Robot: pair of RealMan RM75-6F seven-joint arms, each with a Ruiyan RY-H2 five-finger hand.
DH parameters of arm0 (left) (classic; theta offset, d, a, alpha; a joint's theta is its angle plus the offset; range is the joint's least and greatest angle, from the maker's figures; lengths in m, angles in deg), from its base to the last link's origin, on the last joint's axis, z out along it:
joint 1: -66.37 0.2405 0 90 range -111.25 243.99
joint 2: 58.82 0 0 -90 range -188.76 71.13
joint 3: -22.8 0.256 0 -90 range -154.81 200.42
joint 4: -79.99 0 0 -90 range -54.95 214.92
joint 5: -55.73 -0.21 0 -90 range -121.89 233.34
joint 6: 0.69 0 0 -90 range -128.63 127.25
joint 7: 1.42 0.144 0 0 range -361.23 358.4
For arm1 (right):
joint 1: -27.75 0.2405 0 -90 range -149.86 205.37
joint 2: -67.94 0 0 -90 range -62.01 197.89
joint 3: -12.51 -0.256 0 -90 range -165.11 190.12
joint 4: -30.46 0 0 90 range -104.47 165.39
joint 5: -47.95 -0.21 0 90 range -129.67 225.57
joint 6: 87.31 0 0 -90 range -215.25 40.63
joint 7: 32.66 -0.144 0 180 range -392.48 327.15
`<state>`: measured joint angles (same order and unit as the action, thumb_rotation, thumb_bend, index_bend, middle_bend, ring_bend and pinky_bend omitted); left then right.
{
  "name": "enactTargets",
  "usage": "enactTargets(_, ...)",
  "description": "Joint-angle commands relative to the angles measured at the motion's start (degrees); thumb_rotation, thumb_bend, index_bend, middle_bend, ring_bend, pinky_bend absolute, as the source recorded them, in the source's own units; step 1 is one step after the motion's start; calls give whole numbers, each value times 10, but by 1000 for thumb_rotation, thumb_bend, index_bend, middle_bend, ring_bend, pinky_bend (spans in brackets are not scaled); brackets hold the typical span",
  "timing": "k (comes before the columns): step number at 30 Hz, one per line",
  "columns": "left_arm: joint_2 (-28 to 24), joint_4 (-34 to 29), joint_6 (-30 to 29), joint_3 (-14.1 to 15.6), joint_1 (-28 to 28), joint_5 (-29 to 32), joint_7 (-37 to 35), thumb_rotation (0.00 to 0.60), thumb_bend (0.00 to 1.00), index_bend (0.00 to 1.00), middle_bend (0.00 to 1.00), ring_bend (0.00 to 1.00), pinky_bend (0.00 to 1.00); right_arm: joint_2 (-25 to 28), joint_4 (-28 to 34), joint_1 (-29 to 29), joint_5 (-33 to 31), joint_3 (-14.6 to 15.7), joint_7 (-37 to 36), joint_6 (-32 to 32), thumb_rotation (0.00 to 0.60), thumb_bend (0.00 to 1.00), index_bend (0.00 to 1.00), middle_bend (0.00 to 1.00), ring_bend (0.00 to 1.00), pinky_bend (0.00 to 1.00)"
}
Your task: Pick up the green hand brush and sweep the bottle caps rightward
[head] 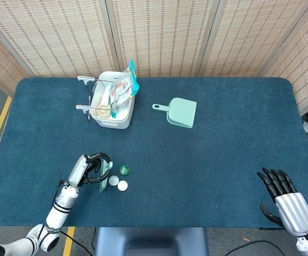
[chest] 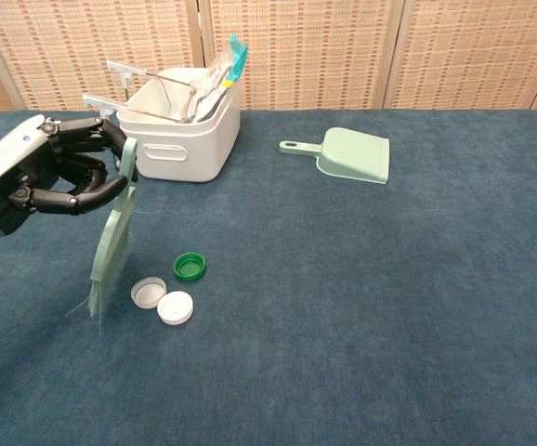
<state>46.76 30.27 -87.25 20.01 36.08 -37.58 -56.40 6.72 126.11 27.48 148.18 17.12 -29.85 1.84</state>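
Left hand [chest: 41, 177] wrapped around the handle of the green hand brush [chest: 111, 243], fingers curled right round it, over near the front left corner of the table [head: 223, 160]. Brush hanging almost straight down from the grip, tilted a bit, bristle end at the bottom and just about at the blue cloth. Can't really tell whether the bristles actually touch the surface.

Just to the right of the bristles: three bottle caps bunched together, not touching the brush. Green cap [chest: 189, 267] furthest back, open side up. Two white caps [chest: 148, 292] in front of it, side by side and touching or near enough, only the rear one also open side up, the other top up. All three closer to the front edge than the middle.

Further back, near the rear edge on the left half: white bin [head: 112, 104] stuffed with packets and some utensils, handles sticking out over its left side. Pale green dustpan [head: 179, 112] lying flat just right of the bin, handle pointing left toward it.

Right hand [head: 287, 202] way over at the front right corner, flat-ish, fingers spread apart, holding nothing. Only visible from the head view.
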Motion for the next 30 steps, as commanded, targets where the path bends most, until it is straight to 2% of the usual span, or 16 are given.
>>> enactTargets(1, 10, 13, 9, 5, 1, 3, -7, 600, 677, 793, 913, 779, 1000, 0, 1, -2, 2, 1, 0, 4, 600, 266, 0, 7, 0, 0)
enactTargets(13, 52, 49, 22, 13, -20, -14, -25, 600, 683, 793, 913, 779, 1000, 6, -1, -2, -11, -6, -15, 5, 600, 267, 0, 7, 0, 0)
enactTargets(23, 82, 26, 23, 16, -68, -52, 7, 600, 683, 794, 913, 779, 1000, 12, -3, -7, -17, -12, -30, 19, 600, 267, 0, 7, 0, 0)
enactTargets(30, 69, -6, -7, -1, -85, -62, 52, 600, 684, 794, 913, 779, 1000, 15, -5, -8, -16, -12, -37, 22, 600, 267, 0, 7, 0, 0)
